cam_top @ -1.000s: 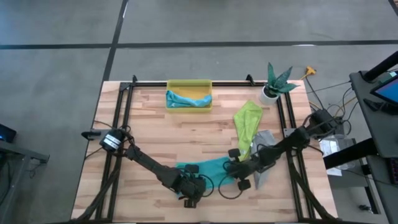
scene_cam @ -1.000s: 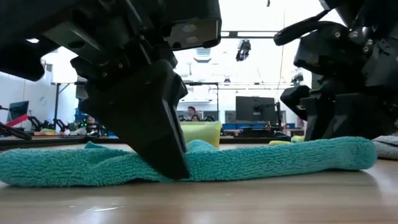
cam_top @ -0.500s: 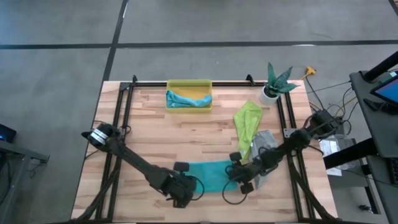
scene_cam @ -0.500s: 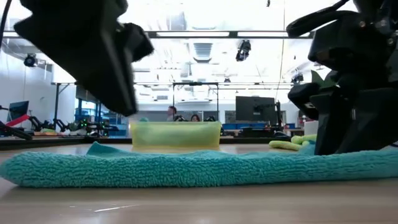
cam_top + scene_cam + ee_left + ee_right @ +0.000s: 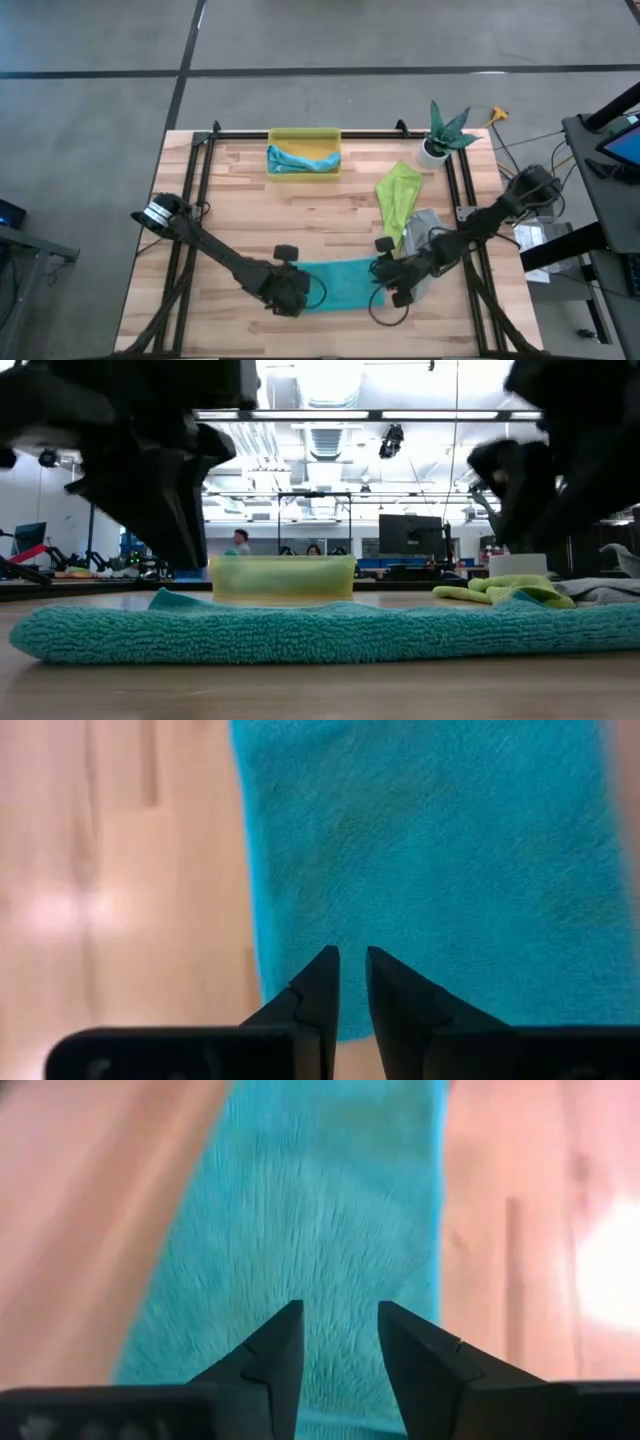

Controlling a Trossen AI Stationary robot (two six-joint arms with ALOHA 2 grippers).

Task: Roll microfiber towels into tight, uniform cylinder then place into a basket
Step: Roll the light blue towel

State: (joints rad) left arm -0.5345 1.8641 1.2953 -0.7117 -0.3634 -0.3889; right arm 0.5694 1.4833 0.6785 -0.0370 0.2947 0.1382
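The teal towel (image 5: 340, 283) lies flat on the table near its front edge, long side running left to right; it also shows in the low view (image 5: 320, 632). My left gripper (image 5: 288, 293) hovers over the towel's left end, its fingers a narrow gap apart (image 5: 352, 960). My right gripper (image 5: 393, 283) hovers over the right end, open (image 5: 340, 1315). In the low view both stand above the cloth. The yellow basket (image 5: 304, 137) at the far edge holds a light blue towel (image 5: 298, 160). The lime green towel (image 5: 398, 200) and the grey towel (image 5: 424, 232) lie at the right.
A white plant pot (image 5: 434, 148) stands at the far right corner. Black frame rails (image 5: 195, 190) run along the table's left, right and far sides. Bare wood lies between the basket and the teal towel.
My left gripper has lifted off the teal towel and gone toward the table's left edge; my right gripper has also risen. The towel, bunched and slanted a second ago, now lies spread out flat as a rectangle.
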